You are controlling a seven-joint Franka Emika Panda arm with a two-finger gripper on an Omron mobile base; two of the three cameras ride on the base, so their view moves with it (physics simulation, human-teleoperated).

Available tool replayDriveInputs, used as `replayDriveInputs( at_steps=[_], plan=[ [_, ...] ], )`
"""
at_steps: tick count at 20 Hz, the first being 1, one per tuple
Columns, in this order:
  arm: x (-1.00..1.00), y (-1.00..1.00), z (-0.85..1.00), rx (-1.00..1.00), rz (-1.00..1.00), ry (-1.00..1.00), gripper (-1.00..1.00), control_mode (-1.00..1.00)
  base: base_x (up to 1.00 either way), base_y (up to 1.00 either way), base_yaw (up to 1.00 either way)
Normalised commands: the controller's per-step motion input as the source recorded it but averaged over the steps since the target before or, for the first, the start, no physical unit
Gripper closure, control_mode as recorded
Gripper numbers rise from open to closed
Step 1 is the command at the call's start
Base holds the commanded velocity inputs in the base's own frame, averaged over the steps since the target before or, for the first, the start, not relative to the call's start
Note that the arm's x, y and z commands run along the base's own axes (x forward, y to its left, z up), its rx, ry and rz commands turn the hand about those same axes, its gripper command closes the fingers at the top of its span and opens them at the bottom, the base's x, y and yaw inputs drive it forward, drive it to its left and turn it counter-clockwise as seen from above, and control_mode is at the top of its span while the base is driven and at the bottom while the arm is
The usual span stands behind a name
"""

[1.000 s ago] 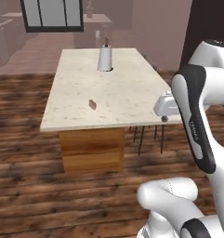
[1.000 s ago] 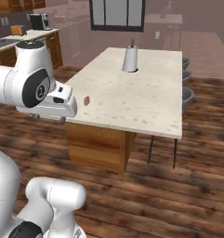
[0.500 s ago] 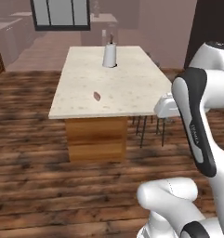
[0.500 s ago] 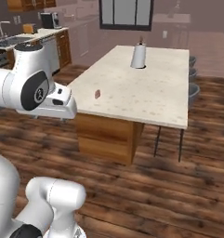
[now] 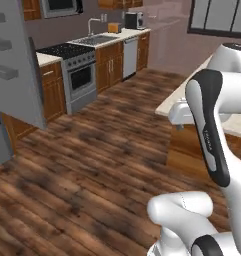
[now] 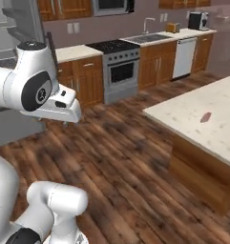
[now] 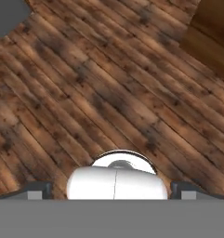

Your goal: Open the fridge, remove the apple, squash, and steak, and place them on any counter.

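Steak (image 6: 205, 116) lying flat on the pale stone table (image 6: 216, 119), out to the right of the arm, small and pinkish, nothing around it. Fridge (image 5: 14, 75) standing open at the far left, grey door swung out into the room with shelf rails on its inner face; apple and squash not made out from here, presumably on shelves hidden behind that door. Judged from this: one food delivered, two to fetch, so the coming move turns toward the fridge, which lies left and ahead of the tool (image 7: 111, 188), across a stretch of bare wooden floor (image 7: 108, 93). Tool pointing down at the floorboards, its two tips spread wide apart and carrying nothing. Arm folded high and compact over the base, elbow raised, hand tucked in near the base, well apart from the fridge.
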Motion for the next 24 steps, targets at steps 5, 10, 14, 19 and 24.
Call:
replayDriveInputs(
  at_steps=[5,10,14,19,24],
  plan=[
    [0.00,0.00,0.00,0.00,0.00,0.00,-1.00,1.00,-0.07,0.00,1.00],
    [0.00,0.00,0.00,0.00,0.00,0.00,-1.00,1.00,0.17,0.02,0.75],
    [0.00,0.00,0.00,0.00,0.00,0.00,-1.00,1.00,0.00,0.00,0.03],
    [0.00,0.00,0.00,0.00,0.00,0.00,-1.00,1.00,0.35,0.00,0.03],
    [0.00,0.00,0.00,0.00,0.00,0.00,-1.00,1.00,1.00,0.08,0.07]
  ],
)
